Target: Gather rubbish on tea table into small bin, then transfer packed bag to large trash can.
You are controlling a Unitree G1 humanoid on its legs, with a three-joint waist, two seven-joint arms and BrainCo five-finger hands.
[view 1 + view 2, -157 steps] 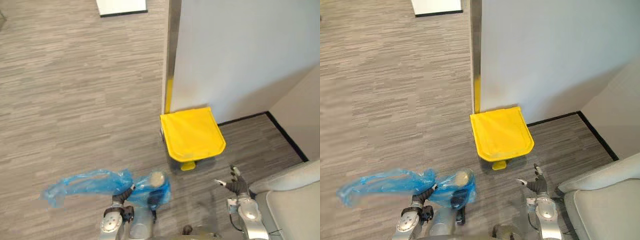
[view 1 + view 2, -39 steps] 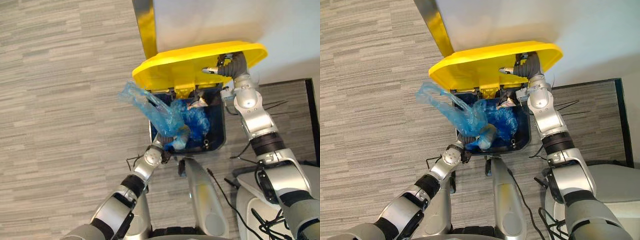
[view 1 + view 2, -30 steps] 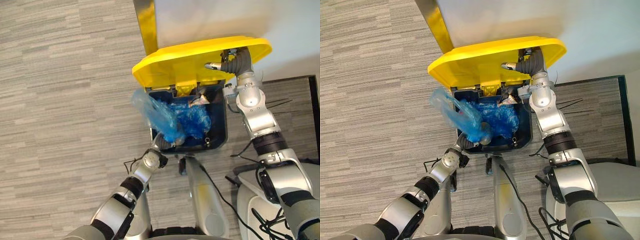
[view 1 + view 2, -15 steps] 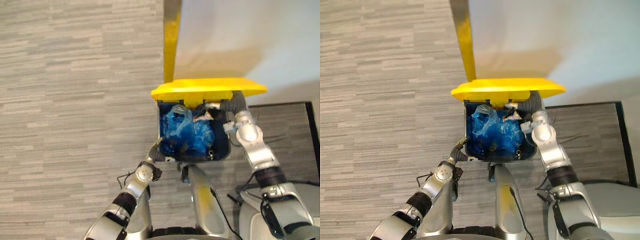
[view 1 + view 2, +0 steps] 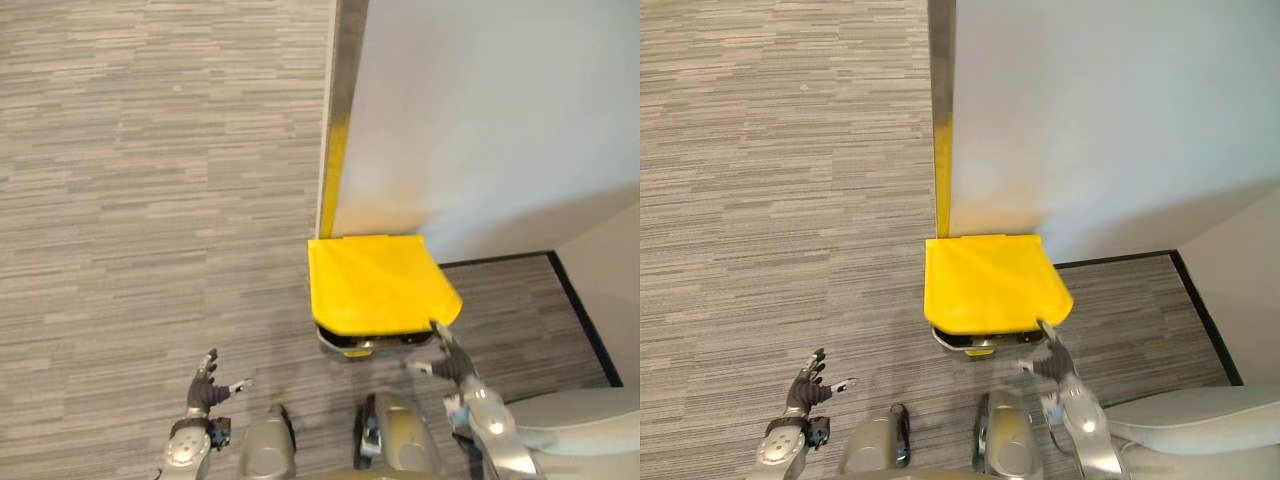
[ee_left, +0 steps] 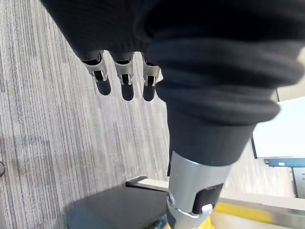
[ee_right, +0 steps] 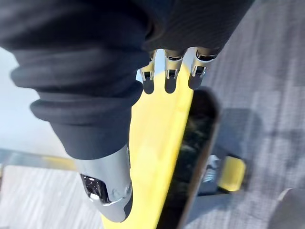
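nearest, the left hand point(image 5: 205, 385) hangs over the grey striped floor point(image 5: 150, 200), fingers straight and spread, thumb out, holding nothing, well apart from the trash can point(image 5: 335, 344). the right hand point(image 5: 450, 362) is released too, its fingers loose and reaching to the front right corner of the yellow lid point(image 5: 375, 283); whether they touch it i cannot tell. the lid lies down over the can, with a dark slit showing under its front edge. beyond, the can stands against a pale wall point(image 5: 480, 120), right at the corner with the yellow strip point(image 5: 333, 175).
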